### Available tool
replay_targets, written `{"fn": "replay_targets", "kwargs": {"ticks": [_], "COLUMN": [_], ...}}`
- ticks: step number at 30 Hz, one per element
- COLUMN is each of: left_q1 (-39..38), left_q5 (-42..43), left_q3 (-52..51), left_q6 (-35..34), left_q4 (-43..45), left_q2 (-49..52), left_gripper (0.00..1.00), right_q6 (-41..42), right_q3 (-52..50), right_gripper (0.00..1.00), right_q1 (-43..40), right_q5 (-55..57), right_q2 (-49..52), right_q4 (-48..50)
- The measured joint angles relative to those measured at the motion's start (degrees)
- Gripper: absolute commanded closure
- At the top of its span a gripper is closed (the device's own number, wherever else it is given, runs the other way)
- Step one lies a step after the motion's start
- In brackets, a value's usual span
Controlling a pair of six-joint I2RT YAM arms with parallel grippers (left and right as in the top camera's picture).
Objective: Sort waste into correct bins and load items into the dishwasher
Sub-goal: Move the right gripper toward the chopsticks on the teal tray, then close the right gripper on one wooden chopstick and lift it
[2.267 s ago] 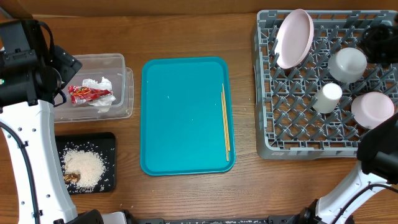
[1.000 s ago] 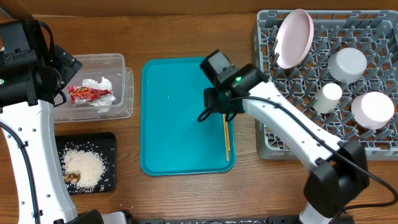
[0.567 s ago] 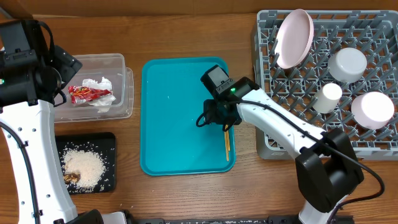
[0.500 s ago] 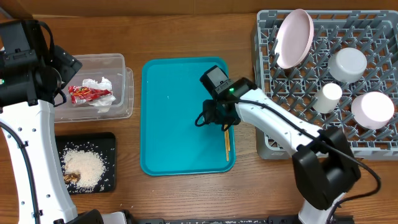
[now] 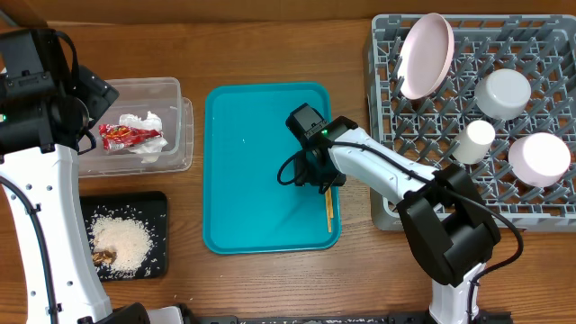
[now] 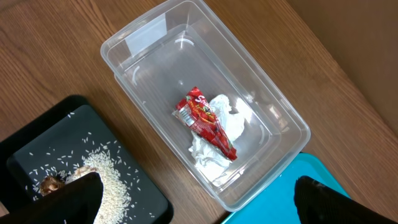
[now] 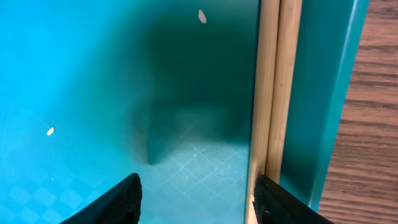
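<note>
Right fingers (image 7: 109,200) apart by chopsticks (image 7: 273,93), wrist-view only.

A: Overhead?
B: Fixed, straight down, far off. Takes in the whole table (image 5: 270,54), tub (image 5: 144,90) at left, rack (image 5: 540,54) at right.
A: Left wrist?
B: High, angled down, mid range. Shows the tub, a black tray (image 6: 37,149) corner and a teal tray (image 6: 267,205) corner. Overhead has all three.
A: Right wrist?
B: Very near, facing down on the teal tray's right rim. Chopsticks (image 7: 277,93) run top to bottom. Overhead shares that strip.
A: Wrist views overlap?
B: Only the teal tray, different parts.
</note>
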Motion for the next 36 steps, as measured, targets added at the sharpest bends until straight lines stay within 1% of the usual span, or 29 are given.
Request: {"fn": "replay_targets", "kwargs": {"ticks": [13,15,16,22,26,31,36], "left_q1": [0.0,0.0,0.0,0.0,0.0,0.0,0.0], "left_q5": [0.0,0.0,0.0,0.0,0.0,-0.02,0.0], "left_q3": [0.0,0.0,0.0,0.0,0.0,0.0,0.0], "left_q6": [0.0,0.0,0.0,0.0,0.0,0.0,0.0], "left_q4": [0.0,0.02,0.02,0.02,0.02,0.02,0.02], "left_q2": [0.0,0.0,0.0,0.0,0.0,0.0,0.0], "left_gripper": [0.0,0.0,0.0,0.0,0.0,0.0,0.0], "right_q6": [-1.29,-1.31,-1.36,-0.98,-0.66,0.17,0.28], "right_q3": [0.0,0.07,0.11,0.13,0.28,2.1,7.65], "right_gripper": [0.4,0.45,0.49,0.78,0.96,0.96,0.96], "right_q1": [0.0,0.04,0.04,0.04,0.07,0.07,-0.07], "right_q5": [0.15,0.5,0.57,0.59,0.46,-0.81,-1.77], "right_q2": [0.83,1.44,1.49,1.6,1.77,2.58,4.52], "right_q4": [0.7,0.85,0.81,0.92,0.46,-1.97,-8.68]}}
